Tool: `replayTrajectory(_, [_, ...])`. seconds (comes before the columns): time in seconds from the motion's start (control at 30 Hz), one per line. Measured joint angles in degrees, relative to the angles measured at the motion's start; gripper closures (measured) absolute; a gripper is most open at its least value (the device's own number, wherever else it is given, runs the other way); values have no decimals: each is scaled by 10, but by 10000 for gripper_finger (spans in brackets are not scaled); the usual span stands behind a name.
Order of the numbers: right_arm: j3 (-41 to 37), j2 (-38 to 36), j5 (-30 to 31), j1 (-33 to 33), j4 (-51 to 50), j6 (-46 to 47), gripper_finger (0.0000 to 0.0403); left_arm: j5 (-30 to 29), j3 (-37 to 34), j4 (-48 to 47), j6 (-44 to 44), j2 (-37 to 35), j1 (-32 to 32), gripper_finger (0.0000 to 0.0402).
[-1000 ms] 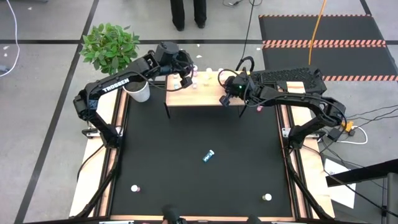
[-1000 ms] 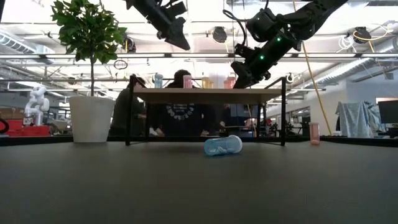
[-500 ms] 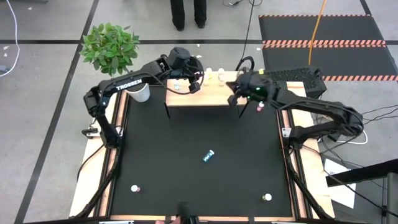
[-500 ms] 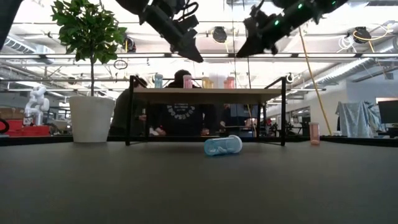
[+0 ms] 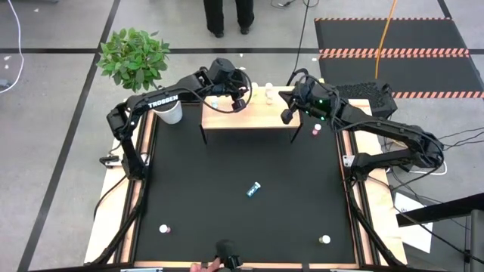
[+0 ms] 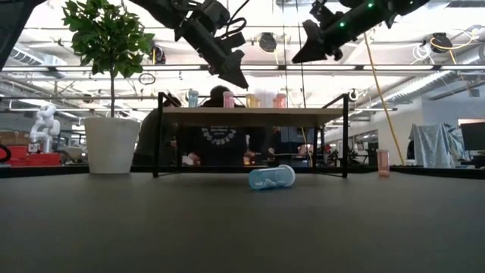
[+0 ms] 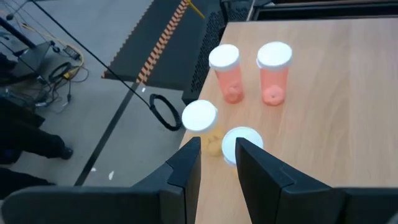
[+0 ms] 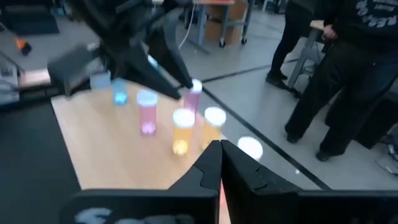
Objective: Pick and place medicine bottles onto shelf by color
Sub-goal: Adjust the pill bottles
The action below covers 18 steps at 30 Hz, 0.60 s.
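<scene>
Shelf is our landmark. We find the left gripper hovering above the shelf's top, fingers slightly parted and grasping nothing, with two pink bottles and two yellow bottles standing on the wood beneath it. We find the right gripper raised over the shelf's right end, fingers pressed together and empty. One blue bottle lies on its side on the black mat, well in front of the shelf.
</scene>
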Motion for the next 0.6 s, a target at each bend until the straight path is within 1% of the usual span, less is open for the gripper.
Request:
replayTrajectory(0.1, [0,11,0,-1,38,17,403,1,0,-2,-8,-1,4,300])
replayTrajectory(0.23, [0,23,1,-8,85,57,403,26,0,-3,-3,-2,7,287])
replayTrajectory(0.3, [0,26,1,-11,93,56,402,30,0,9,-3,0,7,268])
replayTrajectory(0.5, [0,25,0,-22,89,61,399,49,0,46,-3,2,6,186])
replayTrajectory(0.6, [0,23,0,-22,88,57,399,71,0,57,-3,15,6,163])
